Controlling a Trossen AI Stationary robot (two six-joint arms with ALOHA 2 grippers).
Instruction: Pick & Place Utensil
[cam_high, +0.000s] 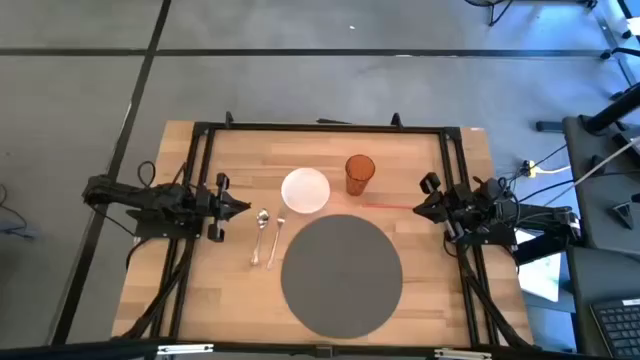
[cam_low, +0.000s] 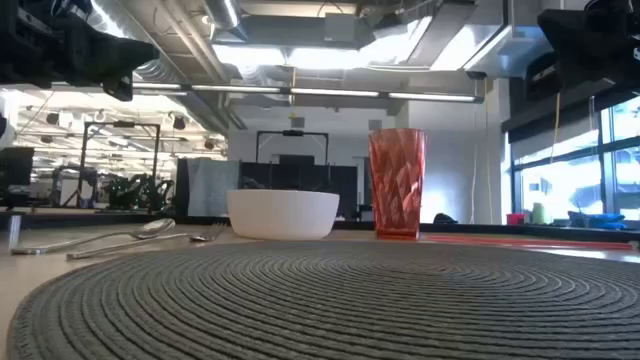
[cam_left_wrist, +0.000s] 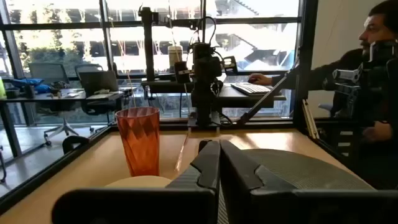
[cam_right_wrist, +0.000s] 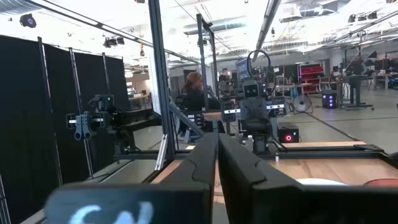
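A spoon (cam_high: 261, 232) and a fork (cam_high: 275, 241) lie side by side on the wooden table, left of the round grey placemat (cam_high: 341, 272); in the low view the spoon (cam_low: 100, 240) and fork (cam_low: 150, 243) lie flat at the left. My left gripper (cam_high: 243, 207) hovers shut above the table's left side, just left of the spoon's bowl, pointing toward the right. My right gripper (cam_high: 419, 208) hovers shut at the right side, pointing left. Both hold nothing.
A white bowl (cam_high: 305, 190) and an orange tumbler (cam_high: 359, 173) stand beyond the placemat. A black frame (cam_high: 320, 127) runs around the table. A person (cam_left_wrist: 373, 74) sits beyond the table's right side.
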